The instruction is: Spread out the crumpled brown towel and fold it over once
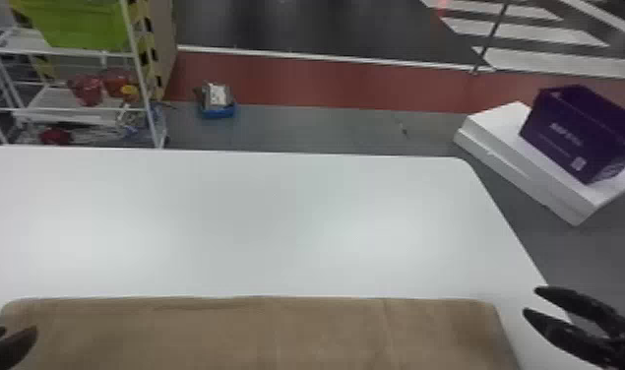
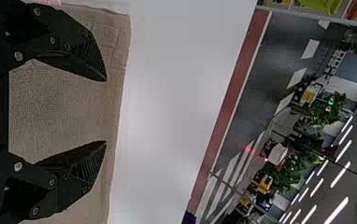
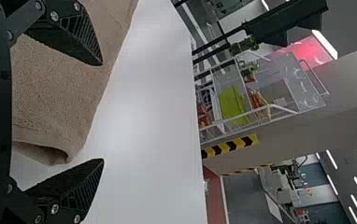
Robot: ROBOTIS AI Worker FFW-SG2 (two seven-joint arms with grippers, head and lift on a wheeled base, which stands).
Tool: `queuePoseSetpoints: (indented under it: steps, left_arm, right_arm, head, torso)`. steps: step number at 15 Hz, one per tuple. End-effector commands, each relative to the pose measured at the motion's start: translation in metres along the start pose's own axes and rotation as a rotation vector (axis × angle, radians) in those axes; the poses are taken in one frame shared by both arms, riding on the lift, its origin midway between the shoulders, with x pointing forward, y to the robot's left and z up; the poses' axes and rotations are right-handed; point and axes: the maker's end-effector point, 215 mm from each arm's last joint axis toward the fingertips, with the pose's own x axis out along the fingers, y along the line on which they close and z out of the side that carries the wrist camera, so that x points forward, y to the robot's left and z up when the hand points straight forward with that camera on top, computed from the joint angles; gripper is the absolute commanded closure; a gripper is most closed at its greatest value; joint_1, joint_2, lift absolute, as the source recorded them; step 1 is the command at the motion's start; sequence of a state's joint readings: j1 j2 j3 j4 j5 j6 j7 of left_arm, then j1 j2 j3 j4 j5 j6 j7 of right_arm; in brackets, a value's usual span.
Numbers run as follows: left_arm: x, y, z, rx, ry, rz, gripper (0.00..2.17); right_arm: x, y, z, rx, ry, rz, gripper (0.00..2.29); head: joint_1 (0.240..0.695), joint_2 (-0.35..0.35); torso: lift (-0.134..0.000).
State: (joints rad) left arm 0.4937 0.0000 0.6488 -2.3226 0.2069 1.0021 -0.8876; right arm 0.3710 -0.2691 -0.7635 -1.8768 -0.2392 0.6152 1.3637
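My left hand (image 2: 105, 110) is hanging partly open and empty over the towel (image 1: 276, 334); my right hand (image 3: 102, 112) is gaping, empty, by its curling right end. Smoothing that well is probably needing a light, level pinch. The brown cloth is lying broad, faintly creased, well short of the counter's (image 1: 276, 221) far edge.

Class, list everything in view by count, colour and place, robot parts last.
Towel: 1, brown, table's near side
Table: 1, white, centre
Crate: 1, purple, on the box
Box: 1, white, right of table
Rack: 1, white, far left
Item: 1, green, on rack
Containers: at least 2, red, rack
Tray: 1, blue, floor beyond table
Plants: several, green, background
Left gripper: 1, black, over towel's left end
Right gripper: 1, black, near towel's right end
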Motion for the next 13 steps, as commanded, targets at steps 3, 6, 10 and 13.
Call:
queuePoseSetpoints:
  steps: [3,6,10,13]
  left_arm:
    - [-0.010,0.009,-0.013,-0.065,0.062,0.073,0.46]
    - [-0.008,0.009,-0.013,-0.070,0.064,0.078,0.46]
    - [-0.011,0.014,-0.012,-0.085,0.076,0.102,0.46]
    - [-0.018,0.025,-0.005,-0.084,0.068,0.135,0.46]
  right_arm:
    - [0.016,0.001,0.002,0.050,0.066,-0.024,0.17]
    - [0.020,0.000,0.010,0.082,0.059,-0.047,0.17]
    - [0.025,-0.005,0.012,0.117,0.048,-0.078,0.17]
    - [0.026,-0.009,0.009,0.143,0.037,-0.087,0.17]
  head:
    - [0.695,-0.110]
    - [0.695,-0.097]
    - [0.695,-0.095]
    - [0.695,-0.078]
  torso:
    - [-0.123]
    - [-0.123]
    - [-0.123]
    - [-0.123]
